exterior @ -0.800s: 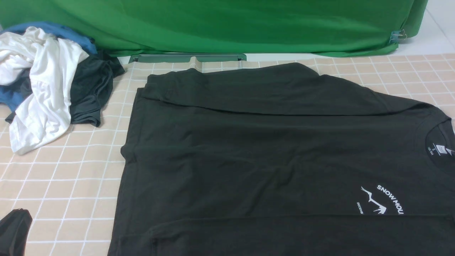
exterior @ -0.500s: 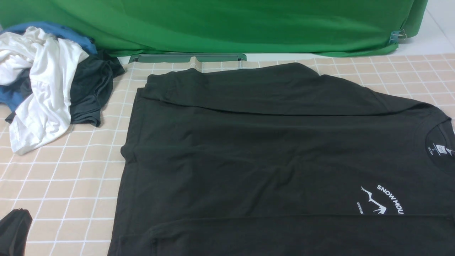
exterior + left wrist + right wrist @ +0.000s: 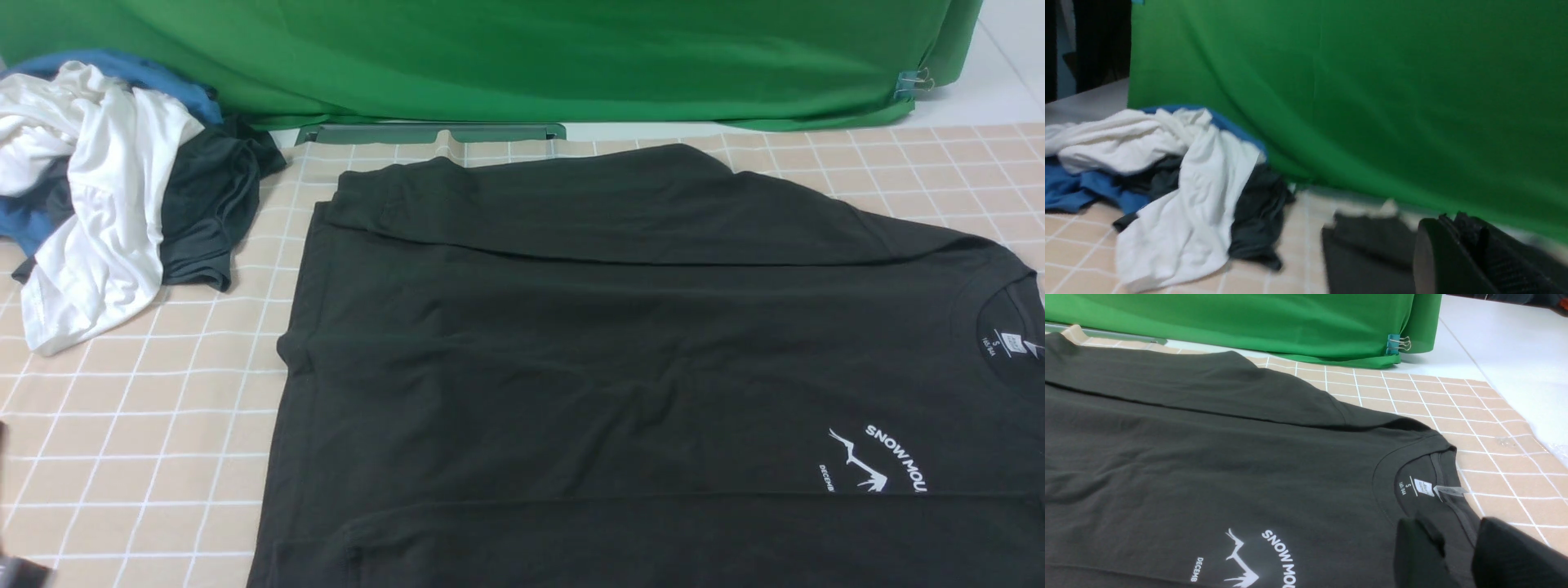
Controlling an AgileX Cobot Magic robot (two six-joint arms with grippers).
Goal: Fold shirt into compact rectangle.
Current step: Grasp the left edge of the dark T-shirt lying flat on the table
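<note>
The black shirt [image 3: 620, 359] lies flat on the checked cloth, collar to the right. Its far and near edges are folded inward. The white mountain logo [image 3: 873, 461] and neck label [image 3: 1011, 343] face up. In the right wrist view my right gripper [image 3: 1453, 524] hovers over the shirt's collar [image 3: 1437, 465] with its two fingers apart and the collar edge showing between them. My left gripper [image 3: 1451, 220] is shut and empty, off the shirt's near left side. In the front view only a dark blur [image 3: 16, 572] of it shows at the bottom left.
A pile of white, blue and dark clothes [image 3: 98, 204] sits at the far left. A green backdrop [image 3: 522, 57] hangs behind, pinned with a binder clip [image 3: 918, 80], and a green bar [image 3: 433, 132] lies at its foot. The white table edge [image 3: 1515, 355] runs right of the checked cloth [image 3: 147, 425].
The dark left gripper at the front view's lower left has slid almost out of frame, leaving a blurred sliver. The shirt has not moved.
</note>
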